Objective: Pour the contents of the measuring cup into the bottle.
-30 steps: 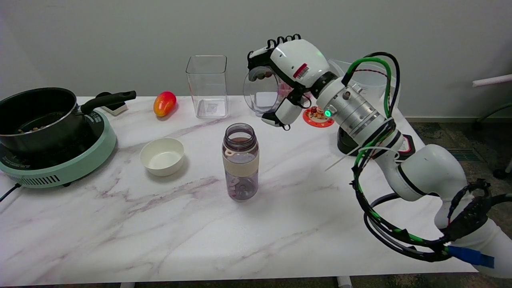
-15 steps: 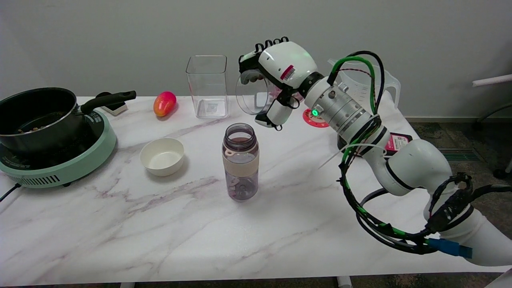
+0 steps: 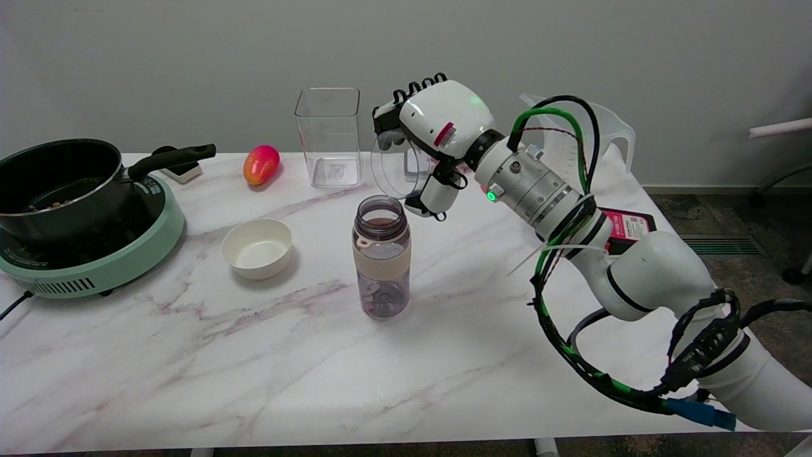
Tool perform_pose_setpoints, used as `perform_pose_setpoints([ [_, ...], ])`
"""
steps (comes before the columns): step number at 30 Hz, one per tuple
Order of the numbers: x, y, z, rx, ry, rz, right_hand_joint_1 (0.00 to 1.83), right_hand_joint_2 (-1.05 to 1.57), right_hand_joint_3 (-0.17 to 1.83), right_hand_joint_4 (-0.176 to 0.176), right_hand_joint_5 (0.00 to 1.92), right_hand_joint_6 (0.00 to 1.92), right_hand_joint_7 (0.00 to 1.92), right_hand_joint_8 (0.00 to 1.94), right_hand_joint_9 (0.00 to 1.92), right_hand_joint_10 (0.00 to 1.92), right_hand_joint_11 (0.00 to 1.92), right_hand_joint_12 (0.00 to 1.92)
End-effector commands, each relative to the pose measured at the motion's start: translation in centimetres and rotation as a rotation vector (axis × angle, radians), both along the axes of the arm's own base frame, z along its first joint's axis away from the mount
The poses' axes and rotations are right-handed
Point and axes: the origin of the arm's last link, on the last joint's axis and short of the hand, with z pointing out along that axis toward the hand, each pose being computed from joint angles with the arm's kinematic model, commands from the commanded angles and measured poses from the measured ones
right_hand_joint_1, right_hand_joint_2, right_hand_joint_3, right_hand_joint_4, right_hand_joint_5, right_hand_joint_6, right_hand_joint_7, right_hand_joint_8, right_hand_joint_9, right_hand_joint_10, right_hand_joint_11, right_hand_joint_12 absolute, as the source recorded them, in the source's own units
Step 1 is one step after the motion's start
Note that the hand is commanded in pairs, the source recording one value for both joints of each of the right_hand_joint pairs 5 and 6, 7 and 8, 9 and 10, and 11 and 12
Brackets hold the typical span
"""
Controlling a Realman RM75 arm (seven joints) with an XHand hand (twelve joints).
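Head view, measuring cup (image 3: 394, 166) in right hand (image 3: 438, 130)

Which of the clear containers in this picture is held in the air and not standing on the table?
The measuring cup, gripped by the right robot hand and tipped sideways above the bottle. The bottle and the square container stand upright on the table.

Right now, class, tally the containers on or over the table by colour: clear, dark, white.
Clear: 4, the measuring cup held by the right hand, bottle, square jar, jug.
Dark: 1, pot.
White: 1, bowl.
Total: 6
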Motion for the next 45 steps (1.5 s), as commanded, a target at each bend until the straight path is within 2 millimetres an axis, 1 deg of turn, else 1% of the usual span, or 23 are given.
perform_pose_setpoints([
  [1,-0.6,0.6,-0.8,0.007,0.092,0.026,1.51,0.31,1.12,0.000,1.09,1.09,1.32,1.32,1.21,1.21,0.95,0.95],
  [32,0.2,0.5,-0.4,0.001,0.157,0.078,1.51,0.29,1.15,0.000,1.06,1.06,1.30,1.30,1.21,1.21,0.95,0.95],
  [45,0.6,0.3,-0.2,0.007,0.180,0.091,1.53,0.17,1.25,0.000,0.99,0.99,1.27,1.27,1.18,1.18,0.92,0.92],
])
